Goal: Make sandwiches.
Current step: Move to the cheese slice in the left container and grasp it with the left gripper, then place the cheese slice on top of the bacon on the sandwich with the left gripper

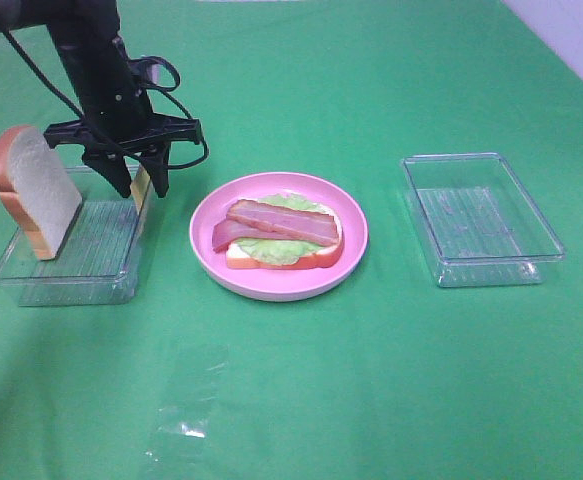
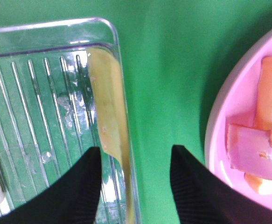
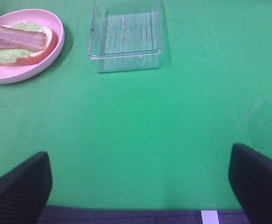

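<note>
Left pincer (image 1: 141,188) hung over the right wall of the left tray (image 1: 71,290), pointing down. Its jaws were partly open, with a gap between them. The cheese (image 2: 108,107) stood on its edge inside that tray, flat against the right wall. One finger (image 2: 75,186) was inside the tray, right beside the cheese, and it was hard to tell if they touched. The other finger was outside the tray, over the green tabletop (image 1: 371,380), apart from the wall. So the cheese and the wall were between the jaws, but the pincer was not squeezing them.

A bread slice (image 1: 36,190) stood up at the left end of the same tray, tilted, well apart from the cheese.

The pink plate (image 1: 271,288) sat in the middle of the tabletop, near the left tray. A second bread slice (image 1: 271,262) lay flat on it. The lettuce (image 1: 276,250) lay on that bread. Two bacon strips (image 1: 281,225) lay side by side on the lettuce.

The right tray (image 1: 491,272) sat to the right of the plate, well apart from it.

The right pincer (image 3: 139,154) was open wide and held nothing. It hung over the green tabletop by the near edge, well apart from the right tray and the plate.
</note>
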